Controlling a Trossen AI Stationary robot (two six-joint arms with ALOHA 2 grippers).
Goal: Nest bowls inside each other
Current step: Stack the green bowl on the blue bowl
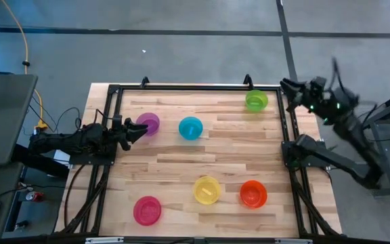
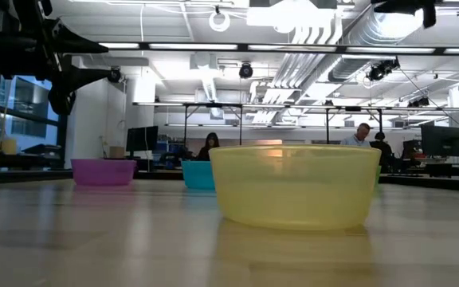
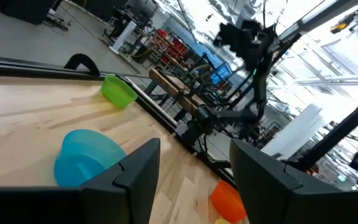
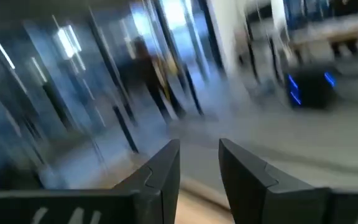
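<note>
Six small bowls stand upright on the wooden table, each apart from the others: purple (image 1: 149, 123), blue (image 1: 190, 127), green (image 1: 256, 100), yellow (image 1: 206, 190), orange (image 1: 252, 194) and pink-red (image 1: 147, 210). My left gripper (image 1: 141, 127) is open and hovers above the purple bowl's left rim, pointing toward the blue bowl (image 3: 89, 155). Its wrist view also shows the green bowl (image 3: 118, 90) and the orange bowl (image 3: 229, 199). My right gripper (image 1: 288, 91) is open, raised beyond the table's far right corner, right of the green bowl. In the low view the yellow bowl (image 2: 293, 183) is nearest.
A black metal frame (image 1: 195, 87) runs along the table's far, left and right edges. Bare wood lies in the table's middle, between the far row of bowls and the near row. People sit at desks (image 2: 210, 145) in the room beyond the table.
</note>
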